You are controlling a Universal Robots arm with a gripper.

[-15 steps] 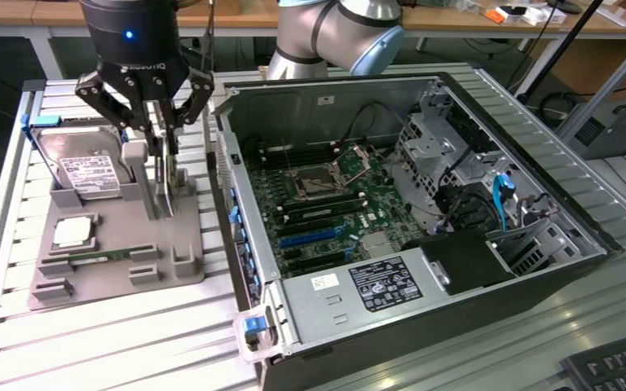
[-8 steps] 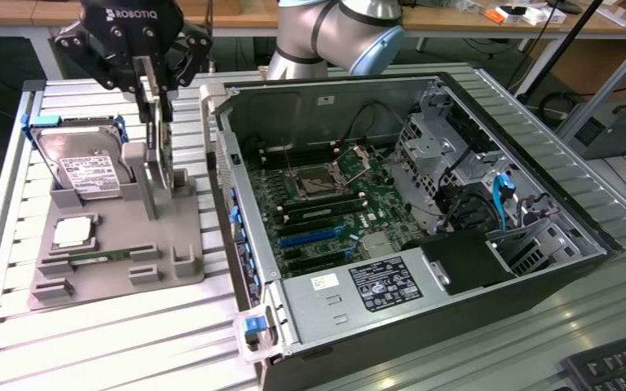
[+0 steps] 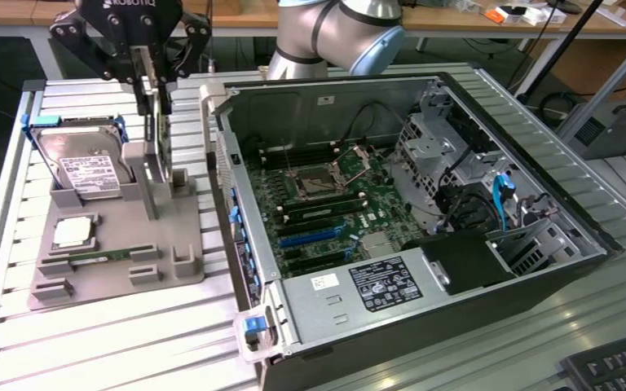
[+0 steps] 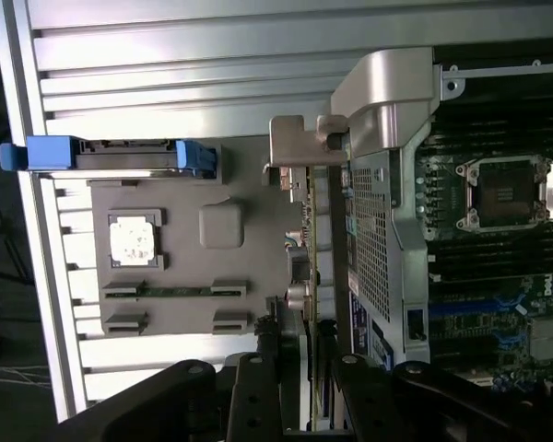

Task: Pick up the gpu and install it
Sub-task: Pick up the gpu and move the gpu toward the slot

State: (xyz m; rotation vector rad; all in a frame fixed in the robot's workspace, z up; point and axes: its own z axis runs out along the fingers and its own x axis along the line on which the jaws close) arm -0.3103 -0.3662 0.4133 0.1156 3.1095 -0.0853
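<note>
The gpu (image 3: 157, 155) hangs upright on edge from the gripper, above the grey holder; thin, dark, with silvery bracket.

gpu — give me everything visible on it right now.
The gpu is held on edge, upright, in the gripper above the grey holder tray, right of the hard drive in the exterior view. It looks like a thin dark card with a silvery metal bracket. The gripper straddles its top edge, fingers on either side. The open PC case stands beside it.

Grey parts tray (image 3: 107, 273); silver hard drive (image 3: 87, 165), white label, blue caddy rails (image 4: 106, 155). Black gripper (image 3: 152, 98). Green RAM stick (image 3: 101, 256). Green motherboard (image 3: 324, 213), blue slots. Black PC case (image 3: 531, 285); blue latch (image 3: 253, 326).
</note>
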